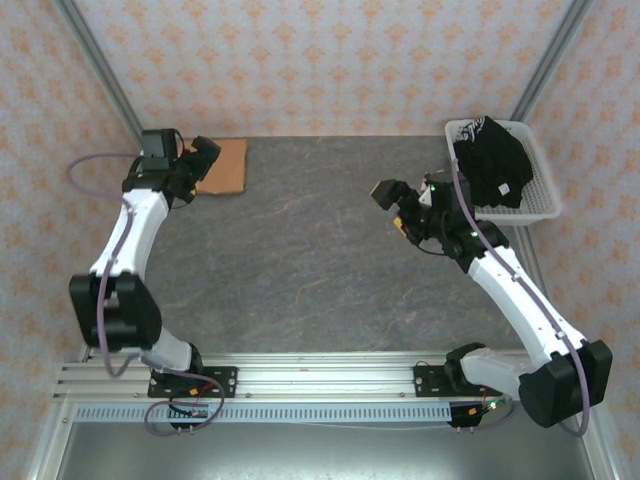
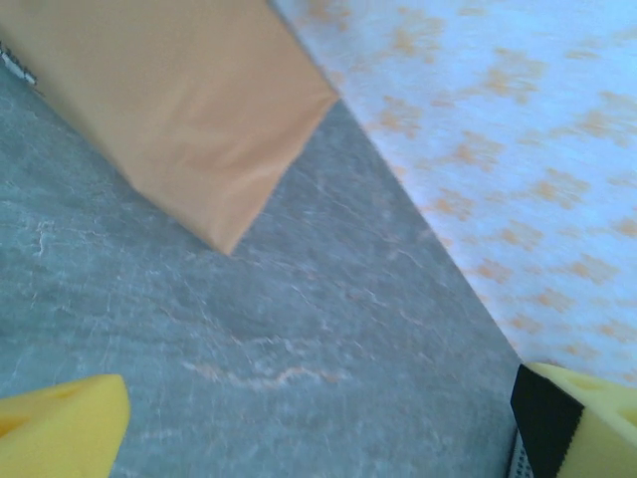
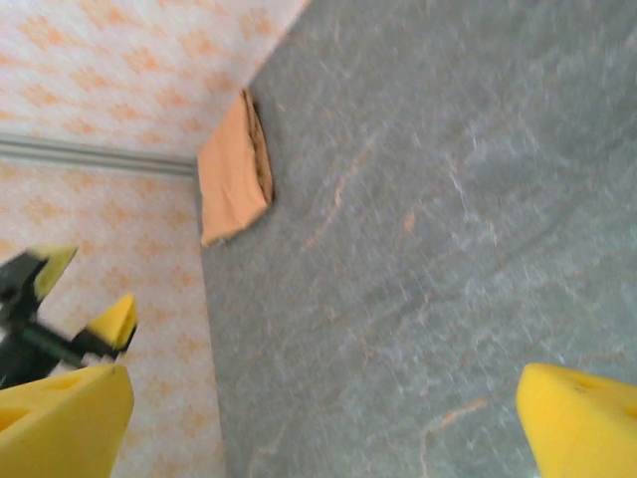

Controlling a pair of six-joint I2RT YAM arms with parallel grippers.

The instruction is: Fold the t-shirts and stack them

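An orange t-shirt (image 1: 228,166) lies folded flat at the table's back left corner; its print is hidden. In the left wrist view the orange t-shirt (image 2: 179,110) sits ahead of my left gripper (image 2: 328,428), which is open over bare table with nothing between its yellow pads (image 2: 60,423). From above, my left gripper (image 1: 203,168) hovers at the shirt's left edge. Black t-shirts (image 1: 492,165) are heaped in the white basket (image 1: 545,195) at the back right. My right gripper (image 1: 393,208) is open and empty just left of the basket, above the table. Its wrist view shows the orange t-shirt (image 3: 236,174) far off.
The grey marbled table (image 1: 320,250) spreads between the two arms. Patterned walls close in the back and both sides. The basket stands against the right wall. The left gripper's fingers (image 3: 50,299) show at the left edge of the right wrist view.
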